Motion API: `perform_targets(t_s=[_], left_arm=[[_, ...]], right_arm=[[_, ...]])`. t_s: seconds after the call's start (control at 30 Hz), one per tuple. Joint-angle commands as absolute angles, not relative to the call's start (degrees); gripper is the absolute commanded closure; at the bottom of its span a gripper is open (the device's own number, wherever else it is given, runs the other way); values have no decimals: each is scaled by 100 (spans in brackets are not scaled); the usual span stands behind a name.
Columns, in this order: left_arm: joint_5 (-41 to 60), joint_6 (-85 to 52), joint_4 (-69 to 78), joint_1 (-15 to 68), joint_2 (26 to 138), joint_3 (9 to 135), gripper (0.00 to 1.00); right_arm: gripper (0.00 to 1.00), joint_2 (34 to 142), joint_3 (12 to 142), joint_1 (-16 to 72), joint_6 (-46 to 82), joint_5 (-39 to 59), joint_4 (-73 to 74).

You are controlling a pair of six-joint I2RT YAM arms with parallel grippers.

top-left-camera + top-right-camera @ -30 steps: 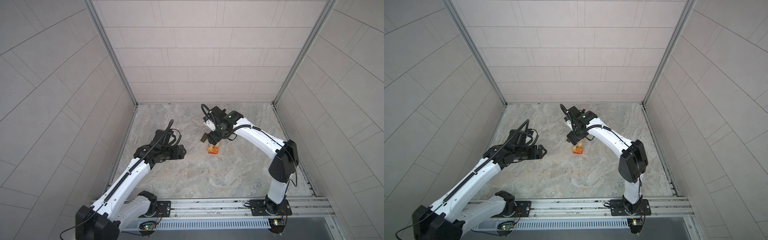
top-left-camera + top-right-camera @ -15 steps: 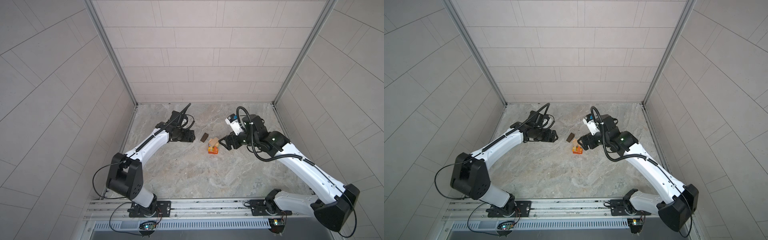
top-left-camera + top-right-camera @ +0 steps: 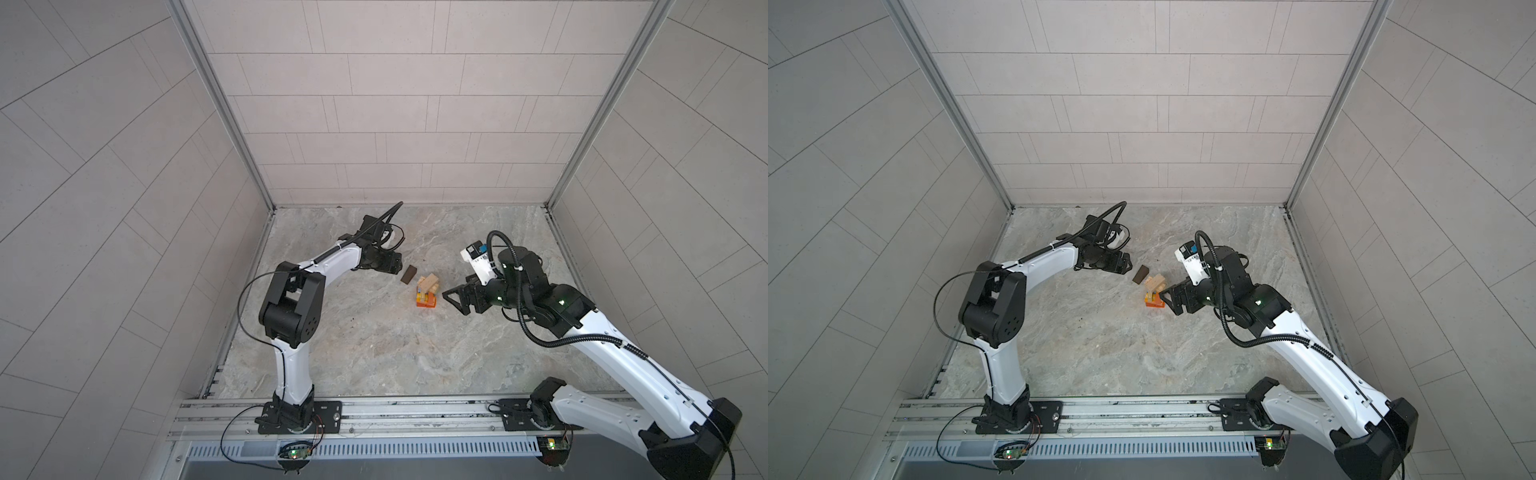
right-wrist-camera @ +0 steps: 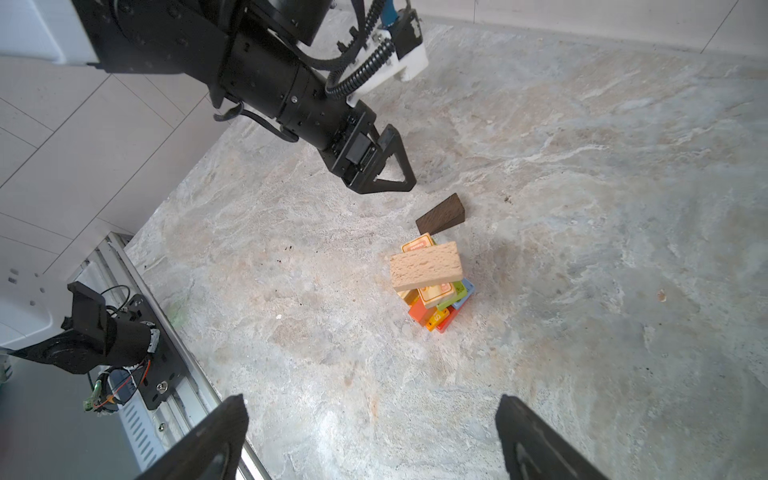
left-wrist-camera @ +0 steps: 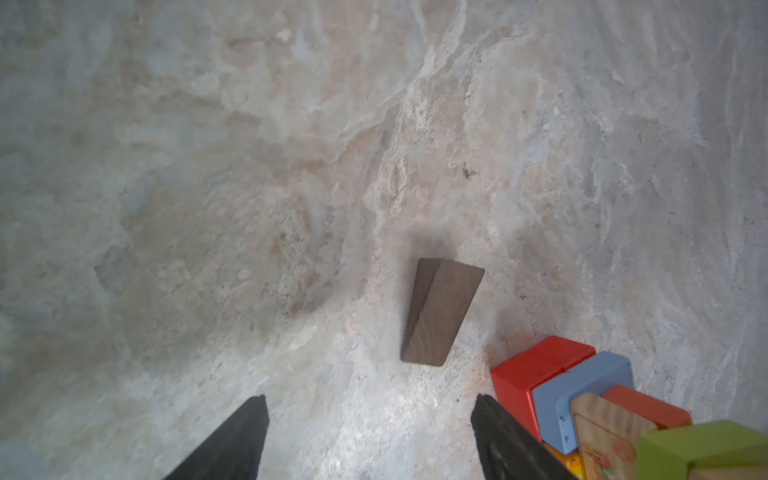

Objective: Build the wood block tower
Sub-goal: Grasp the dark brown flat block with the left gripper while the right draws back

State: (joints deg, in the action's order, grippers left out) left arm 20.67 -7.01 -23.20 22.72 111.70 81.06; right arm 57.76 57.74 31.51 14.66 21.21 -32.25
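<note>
The tower (image 3: pixel 427 291) (image 3: pixel 1154 291) (image 4: pixel 432 286) is a short criss-cross stack of wood blocks. Orange, red and yellow blocks form its base, with blue and green above and a natural tan block lying askew on top. A dark brown block (image 3: pixel 409 274) (image 3: pixel 1140 274) (image 5: pixel 440 311) (image 4: pixel 441 215) lies alone on the floor just behind and left of the tower. My left gripper (image 3: pixel 395 266) (image 3: pixel 1125 266) (image 5: pixel 370 399) (image 4: pixel 390 174) is open and empty, a short way left of that block. My right gripper (image 3: pixel 453 302) (image 3: pixel 1169 301) (image 4: pixel 370 399) is open and empty, right of the tower.
The marble-patterned floor (image 3: pixel 374 345) is enclosed by tiled walls on three sides. An aluminium rail (image 3: pixel 374 415) carrying both arm bases runs along the front edge. The left arm's elbow (image 3: pixel 291 307) stands high on the left side.
The right gripper has pulled away from beside the dark brown block to the tower's right. The left gripper has swung in from the left toward that block. Both jaws stand wider.
</note>
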Motion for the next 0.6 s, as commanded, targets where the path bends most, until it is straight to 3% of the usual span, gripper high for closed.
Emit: perform_targets(t_s=[0.0, 0.57], left_arm=[[2175, -390, -2213, 2400, 11401, 8437, 16], [2007, -36, -2363, 2705, 12249, 8997, 17]], right_arm=[[5, 5808, 5774, 3168, 1485, 2122, -3081], [5, 5973, 5719, 3163, 1412, 2086, -3076]])
